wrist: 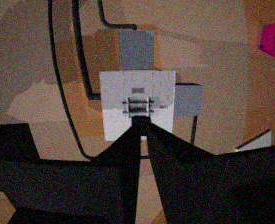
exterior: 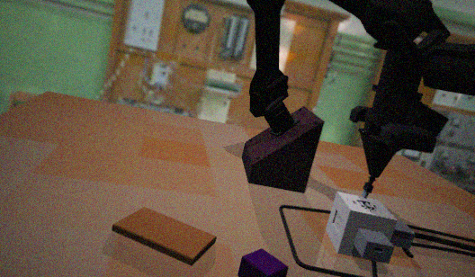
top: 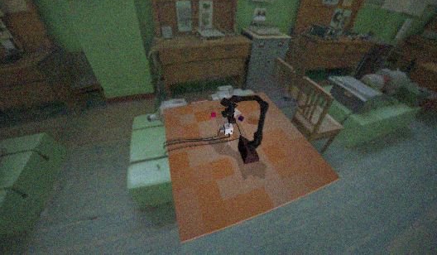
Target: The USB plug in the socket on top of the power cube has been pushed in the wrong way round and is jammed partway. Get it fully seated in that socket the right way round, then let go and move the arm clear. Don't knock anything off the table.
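The white power cube (top: 227,129) (exterior: 351,225) (wrist: 115,90) stands on the table with grey plugs in its side faces and dark cables running off. Its top socket (exterior: 366,204) (wrist: 138,104) shows as a dark slot. My gripper (top: 228,120) (exterior: 368,188) (wrist: 142,129) points straight down over that socket, shut on the small dark USB plug (exterior: 367,191) (wrist: 140,121). The plug's lower end is at the socket's mouth. I cannot tell how deep it sits.
The arm's dark base (top: 248,149) (exterior: 283,153) stands right of the cube. A magenta cube (top: 213,114) (wrist: 274,39), a purple cube (top: 241,117) (exterior: 262,264) and a flat orange block (exterior: 164,234) lie on the table. Cables (exterior: 292,241) (wrist: 55,63) loop left of the cube.
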Controlling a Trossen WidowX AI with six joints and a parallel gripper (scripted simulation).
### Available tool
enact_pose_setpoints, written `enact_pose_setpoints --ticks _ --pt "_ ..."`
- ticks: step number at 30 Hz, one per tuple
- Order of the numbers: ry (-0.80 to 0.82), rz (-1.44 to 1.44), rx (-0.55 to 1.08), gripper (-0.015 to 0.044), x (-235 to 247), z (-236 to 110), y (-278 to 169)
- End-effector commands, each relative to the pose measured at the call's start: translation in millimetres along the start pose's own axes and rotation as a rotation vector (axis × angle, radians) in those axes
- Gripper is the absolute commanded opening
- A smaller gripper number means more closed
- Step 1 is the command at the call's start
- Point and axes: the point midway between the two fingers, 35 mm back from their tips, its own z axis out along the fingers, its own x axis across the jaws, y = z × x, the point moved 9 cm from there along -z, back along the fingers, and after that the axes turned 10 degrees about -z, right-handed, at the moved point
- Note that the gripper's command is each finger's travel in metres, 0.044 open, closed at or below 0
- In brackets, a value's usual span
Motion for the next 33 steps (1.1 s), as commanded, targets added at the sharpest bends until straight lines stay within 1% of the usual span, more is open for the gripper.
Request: enact_pose_setpoints --ticks 1,33 --pt "0.000 -0.004 -0.009 0.0000 0.7 0.1 -0.6" --pt "-0.005 -0.007 -0.038 0.0000 0.6 4.1 -1.6"
